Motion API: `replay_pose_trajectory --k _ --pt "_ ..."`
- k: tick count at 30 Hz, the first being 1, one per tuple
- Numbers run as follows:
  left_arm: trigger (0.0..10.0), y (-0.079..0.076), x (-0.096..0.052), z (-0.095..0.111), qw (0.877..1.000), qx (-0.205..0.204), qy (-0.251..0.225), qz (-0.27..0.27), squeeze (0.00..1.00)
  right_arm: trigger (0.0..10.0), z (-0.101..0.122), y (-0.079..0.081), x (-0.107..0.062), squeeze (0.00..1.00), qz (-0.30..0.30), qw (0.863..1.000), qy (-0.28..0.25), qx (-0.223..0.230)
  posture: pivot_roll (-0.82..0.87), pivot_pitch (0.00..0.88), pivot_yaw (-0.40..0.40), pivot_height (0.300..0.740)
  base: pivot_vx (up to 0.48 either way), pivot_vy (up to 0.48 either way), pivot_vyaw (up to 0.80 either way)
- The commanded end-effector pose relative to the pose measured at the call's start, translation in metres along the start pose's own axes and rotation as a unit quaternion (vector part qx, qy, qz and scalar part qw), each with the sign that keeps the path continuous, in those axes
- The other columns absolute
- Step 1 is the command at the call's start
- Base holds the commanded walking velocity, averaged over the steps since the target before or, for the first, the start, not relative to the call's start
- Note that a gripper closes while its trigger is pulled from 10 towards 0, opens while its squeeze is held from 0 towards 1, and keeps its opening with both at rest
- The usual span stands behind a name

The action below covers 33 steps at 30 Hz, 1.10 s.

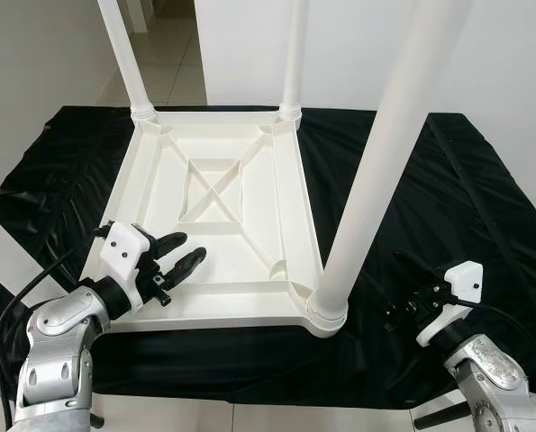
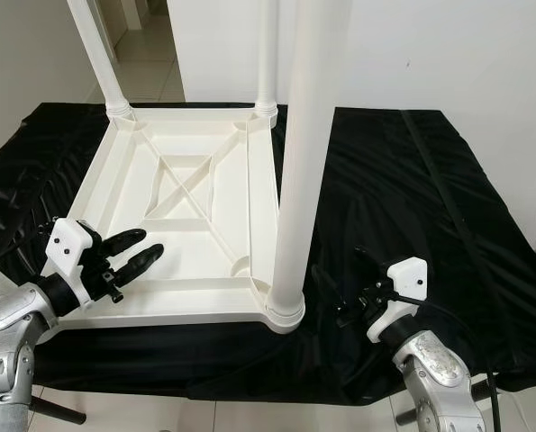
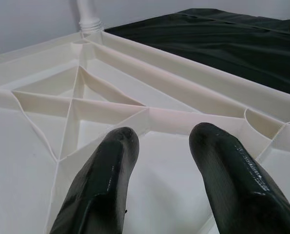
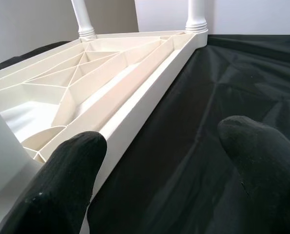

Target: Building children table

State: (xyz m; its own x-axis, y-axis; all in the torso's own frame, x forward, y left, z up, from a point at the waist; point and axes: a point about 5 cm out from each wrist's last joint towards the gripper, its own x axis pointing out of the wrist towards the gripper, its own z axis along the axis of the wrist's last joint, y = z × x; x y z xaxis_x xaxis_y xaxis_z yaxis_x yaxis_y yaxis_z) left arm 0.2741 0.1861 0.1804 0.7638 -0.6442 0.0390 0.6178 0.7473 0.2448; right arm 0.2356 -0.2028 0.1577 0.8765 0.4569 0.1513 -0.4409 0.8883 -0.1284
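Hovering with its 2 black fingers (image 3: 106,180) spread apart and empty, the left gripper (image 1: 177,255) sits over the near left corner of the upturned white table (image 1: 215,202). The right gripper (image 2: 350,286), also parted and holding nothing, hangs above the black sheet (image 1: 430,198) just right of the table's near leg (image 1: 385,153). 4 legs stand upright in their corner sockets, ribs crossing in an X. The sheet drapes a low surface; white walls (image 1: 33,72) and pale floor tiles (image 1: 164,54) lie behind.
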Motion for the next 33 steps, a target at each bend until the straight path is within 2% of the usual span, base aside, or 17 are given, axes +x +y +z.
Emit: replay_pose_trajectory --k 1,14,27,32,33 --pt "10.0 0.018 -0.001 0.004 0.983 -0.001 -0.005 0.183 0.0 10.0 -0.006 0.004 0.001 0.0 0.003 1.0 0.008 0.015 0.02 0.103 0.026 0.74 0.0 0.0 0.0" --pt "10.0 0.016 0.008 0.01 0.984 -0.007 -0.016 0.18 0.0 10.0 -0.007 0.01 0.002 0.0 -0.004 1.0 0.002 0.022 0.01 0.1 0.032 0.74 0.0 0.0 0.0" --pt "10.0 0.004 0.022 0.017 0.984 -0.029 -0.036 0.172 0.0 10.0 -0.009 0.016 0.005 0.0 -0.009 1.0 -0.002 0.027 0.01 0.084 0.036 0.74 0.0 0.0 0.0" --pt "10.0 0.003 0.026 0.015 0.981 -0.04 -0.032 0.187 0.0 10.0 -0.009 0.016 0.006 0.0 -0.01 1.0 -0.003 0.027 0.0 0.079 0.038 0.74 0.0 0.0 0.0" --pt "10.0 0.004 0.028 0.012 0.977 -0.049 -0.021 0.205 0.0 10.0 -0.009 0.017 0.007 0.0 -0.01 1.0 -0.004 0.026 0.0 0.077 0.038 0.74 0.0 0.0 0.0"
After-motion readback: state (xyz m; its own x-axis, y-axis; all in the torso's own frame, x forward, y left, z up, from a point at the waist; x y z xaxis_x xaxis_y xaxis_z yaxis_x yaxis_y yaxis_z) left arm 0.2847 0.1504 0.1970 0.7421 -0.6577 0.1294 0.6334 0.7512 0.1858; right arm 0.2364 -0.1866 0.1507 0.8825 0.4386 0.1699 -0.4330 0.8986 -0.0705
